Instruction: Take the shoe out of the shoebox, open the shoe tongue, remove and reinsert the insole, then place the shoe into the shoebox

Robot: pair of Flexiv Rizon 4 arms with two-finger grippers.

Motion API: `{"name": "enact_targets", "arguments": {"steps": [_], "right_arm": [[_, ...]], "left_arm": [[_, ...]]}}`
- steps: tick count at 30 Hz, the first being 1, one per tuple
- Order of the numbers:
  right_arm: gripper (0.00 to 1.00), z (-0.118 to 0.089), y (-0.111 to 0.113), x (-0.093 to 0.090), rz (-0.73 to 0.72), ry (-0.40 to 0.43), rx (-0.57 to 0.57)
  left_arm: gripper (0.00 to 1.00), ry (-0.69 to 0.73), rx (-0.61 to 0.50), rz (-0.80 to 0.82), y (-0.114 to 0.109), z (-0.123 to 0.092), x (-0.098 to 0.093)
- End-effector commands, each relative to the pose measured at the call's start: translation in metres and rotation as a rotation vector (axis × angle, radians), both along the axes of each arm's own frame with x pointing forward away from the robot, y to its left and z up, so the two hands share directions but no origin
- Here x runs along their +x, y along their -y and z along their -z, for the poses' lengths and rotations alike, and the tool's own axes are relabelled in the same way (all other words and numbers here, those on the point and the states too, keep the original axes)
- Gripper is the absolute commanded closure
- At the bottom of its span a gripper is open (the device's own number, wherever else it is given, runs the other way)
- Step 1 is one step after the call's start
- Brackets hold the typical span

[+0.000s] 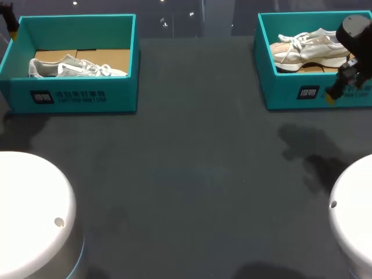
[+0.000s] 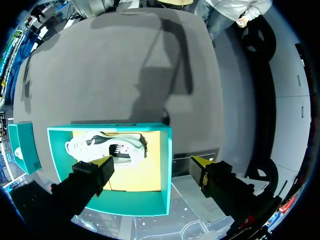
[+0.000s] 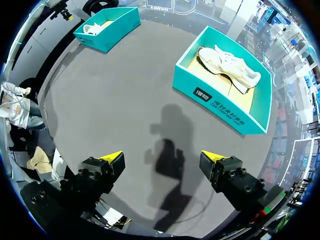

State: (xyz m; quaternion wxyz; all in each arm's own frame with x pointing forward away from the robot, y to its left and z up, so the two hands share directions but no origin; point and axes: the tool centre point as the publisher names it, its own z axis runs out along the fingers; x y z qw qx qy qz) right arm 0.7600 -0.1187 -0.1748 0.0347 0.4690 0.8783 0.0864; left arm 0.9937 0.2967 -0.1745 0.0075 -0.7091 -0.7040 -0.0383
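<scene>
Two teal shoeboxes stand at the back of the dark table. The left shoebox holds a white shoe; the right shoebox holds a white and beige shoe. My left gripper hangs open high above the left shoebox, with the white shoe below its fingers. My right gripper is open and empty, well above the table, with the right shoebox and its shoe ahead of it. In the head view the right gripper overlaps the right box's near corner.
The arms' white bases fill the near corners. Dark table surface spreads between and in front of the boxes. The left shoebox shows far off in the right wrist view.
</scene>
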Motion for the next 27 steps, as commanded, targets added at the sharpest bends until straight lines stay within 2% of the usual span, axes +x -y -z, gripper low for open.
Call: {"name": "enact_targets", "arguments": {"steps": [1,7,10,17,18,20,27], "right_arm": [[0.0,0.0,-0.001,0.003,0.001,-0.016,-0.011],[0.0,0.0,-0.001,0.003,0.001,-0.016,-0.011],[0.0,-0.003,0.009,0.02,0.083,0.027,-0.02],[0.0,-0.005,0.031,0.071,0.199,-0.012,-0.047],[0.0,-0.006,0.033,0.076,0.219,-0.033,-0.085],[0.0,-0.01,0.041,0.087,0.252,-0.021,-0.066],[0.0,-0.02,0.058,0.128,0.348,-0.034,-0.109]], "left_arm": [[0.0,-0.001,0.001,0.001,0.0,0.0,0.001],[0.0,-0.001,0.001,0.001,0.0,0.0,0.001],[0.0,-0.001,0.001,0.001,0.0,0.0,0.001],[0.0,-0.001,0.001,0.001,0.0,0.0,0.001],[0.0,-0.001,0.001,0.001,0.0,0.0,0.001],[0.0,-0.001,0.001,0.001,0.0,0.0,0.001],[0.0,-0.001,0.001,0.001,0.0,0.0,0.001]]}}
